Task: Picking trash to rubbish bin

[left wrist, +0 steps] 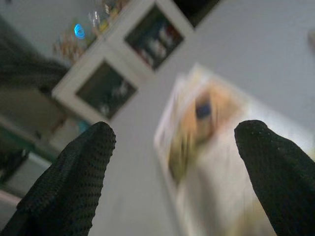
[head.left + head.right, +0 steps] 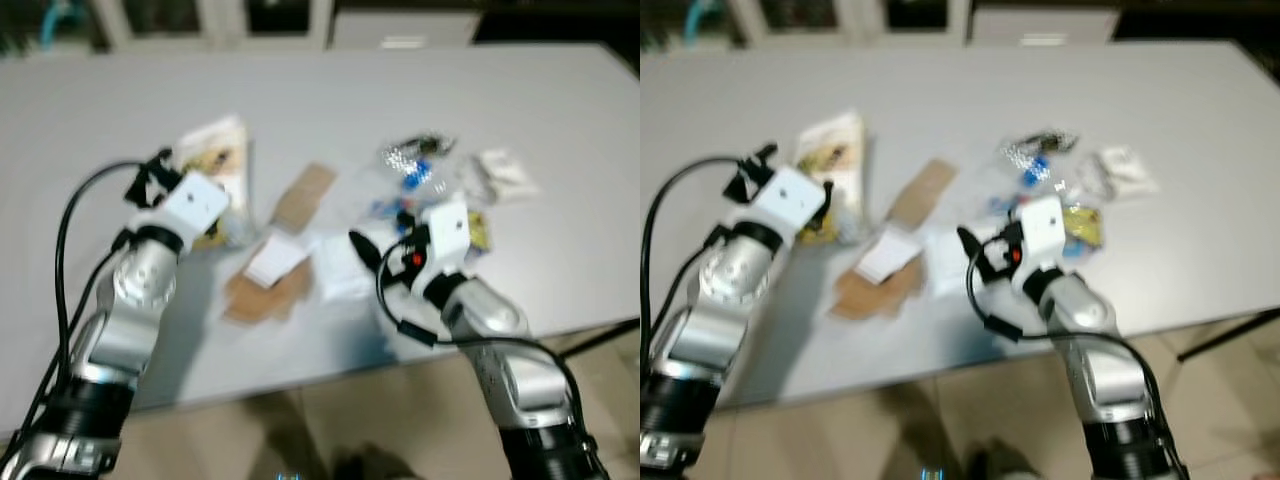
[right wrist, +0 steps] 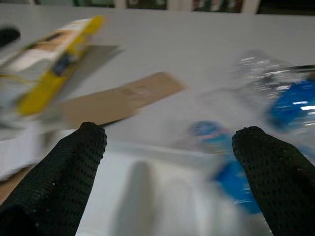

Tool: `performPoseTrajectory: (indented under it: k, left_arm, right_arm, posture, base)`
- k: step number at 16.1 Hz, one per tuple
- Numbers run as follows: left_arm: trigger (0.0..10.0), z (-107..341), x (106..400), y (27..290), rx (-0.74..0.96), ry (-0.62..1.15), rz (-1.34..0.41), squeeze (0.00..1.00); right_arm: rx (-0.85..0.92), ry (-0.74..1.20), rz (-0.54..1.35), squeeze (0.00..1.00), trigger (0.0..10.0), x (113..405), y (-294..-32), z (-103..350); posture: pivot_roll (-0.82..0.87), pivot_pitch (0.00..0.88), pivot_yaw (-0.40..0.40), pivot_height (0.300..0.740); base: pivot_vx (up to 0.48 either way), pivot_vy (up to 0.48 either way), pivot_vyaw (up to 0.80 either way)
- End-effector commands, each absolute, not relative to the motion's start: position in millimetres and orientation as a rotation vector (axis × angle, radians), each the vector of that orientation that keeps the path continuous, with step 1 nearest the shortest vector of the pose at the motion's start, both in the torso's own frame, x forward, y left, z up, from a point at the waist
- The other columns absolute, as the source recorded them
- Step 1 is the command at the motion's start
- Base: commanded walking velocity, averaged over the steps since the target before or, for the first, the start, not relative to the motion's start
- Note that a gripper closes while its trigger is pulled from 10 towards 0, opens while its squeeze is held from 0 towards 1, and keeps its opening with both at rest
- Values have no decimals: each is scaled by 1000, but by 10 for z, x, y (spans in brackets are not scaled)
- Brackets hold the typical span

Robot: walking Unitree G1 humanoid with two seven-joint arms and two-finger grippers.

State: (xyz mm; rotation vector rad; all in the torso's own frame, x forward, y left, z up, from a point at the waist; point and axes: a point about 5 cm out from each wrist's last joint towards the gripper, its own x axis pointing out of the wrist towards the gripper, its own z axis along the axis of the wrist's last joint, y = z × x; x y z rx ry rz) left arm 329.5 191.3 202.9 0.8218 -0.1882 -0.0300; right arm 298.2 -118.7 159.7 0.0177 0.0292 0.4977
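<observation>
Grey tabletop (image 2: 330, 90) stretches wide, with the rubbish scattered across its near half. On the left lies a white and yellow printed packet (image 2: 215, 150), and the left gripper (image 1: 177, 142) hovers right over it, fingers (image 1: 74, 177) spread well apart with the packet showing between them. Just right of the packet, a strip of brown cardboard (image 2: 303, 195) runs diagonally away from the near edge, and nearer still a second flattened piece of cardboard (image 2: 262, 292) has a white slip of paper (image 2: 273, 258) lying on top of it. A flat white wrapper (image 2: 340, 265) sits beside that.

Over on the right there's a heap of crinkled clear plastic with blue bits inside (image 2: 410, 165), a crumpled white piece (image 2: 500, 170) farther right, and a small yellow wrapper (image 2: 478, 232) tucked just beside the right arm's wrist. The right gripper (image 3: 170, 142) is low over the white wrapper, pointing forward across the table, its fingers (image 3: 64, 167) wide apart and holding nothing; from its wrist the blue-and-clear plastic lies just ahead to one side and the cardboard strip beyond. Everything is a bit blurred. Pale floor tiles (image 2: 330, 420) show beneath the near table edge.
</observation>
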Motion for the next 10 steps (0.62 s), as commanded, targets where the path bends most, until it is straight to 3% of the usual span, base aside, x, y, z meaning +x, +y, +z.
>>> performPoseTrajectory:
  k: [1, 2, 10]
  left_arm:
    - [10000, 2114, 3283, 1812, 829, -230, -56, 0]
    - [10000, 2139, 3287, 1803, 830, -235, -55, 0]
    - [10000, 2353, 3213, 1668, 818, -332, -133, 0]
  right_arm:
    - [16, 43, 475, 0, 10000, 2978, -1256, 1570]
    - [19, 41, 478, 0, 10000, 2975, -1251, 1572]
    - [29, 46, 485, 0, 10000, 2960, -1233, 1553]
  posture:
    - [-33, 185, -51, 740]
    - [-32, 188, -51, 740]
    - [-31, 193, -50, 740]
  base:
    - [480, 0, 0]
    - [480, 0, 0]
    - [0, 0, 0]
